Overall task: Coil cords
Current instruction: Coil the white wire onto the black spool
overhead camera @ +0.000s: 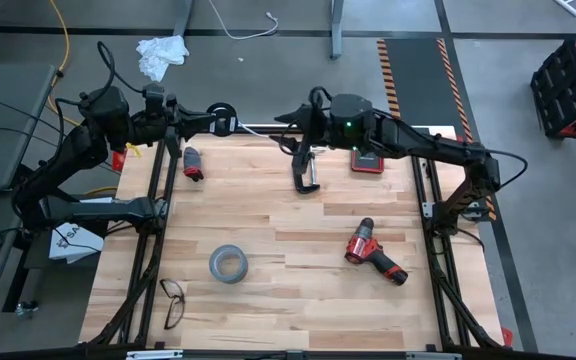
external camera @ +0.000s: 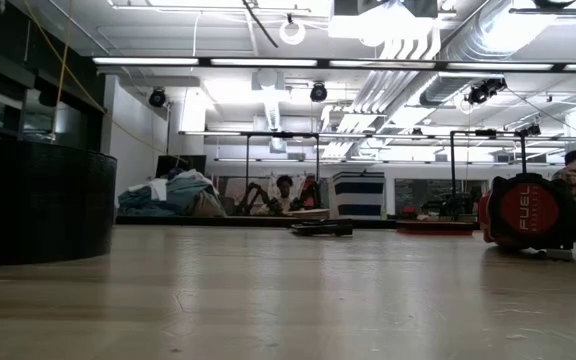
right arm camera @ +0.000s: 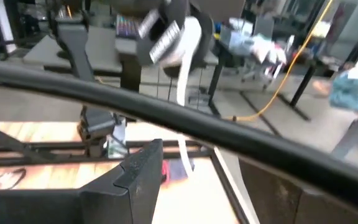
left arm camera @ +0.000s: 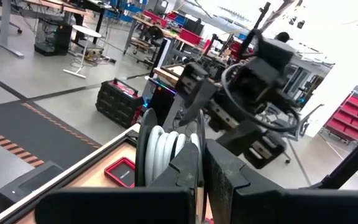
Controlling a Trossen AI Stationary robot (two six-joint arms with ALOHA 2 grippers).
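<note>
Thin white cable (left arm camera: 165, 151) mostly wound on small black round disc (left arm camera: 146, 147), held above tabletop far edge; left gripper (left arm camera: 202, 163) fingers pinched disc. Short tail (right arm camera: 185, 93) left loose; right gripper (overhead camera: 306, 178) fingers spread beside it.

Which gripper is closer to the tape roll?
Right. The right gripper hangs above and right of the tape roll; the left gripper is up at the far edge.

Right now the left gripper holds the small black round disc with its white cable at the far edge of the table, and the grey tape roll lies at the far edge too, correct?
Not quite. The high view shows the grey tape roll lying toward the near edge of the wooden table. The rest stands: the left gripper is shut on the small black round disc with its white cable at the far edge.
</note>
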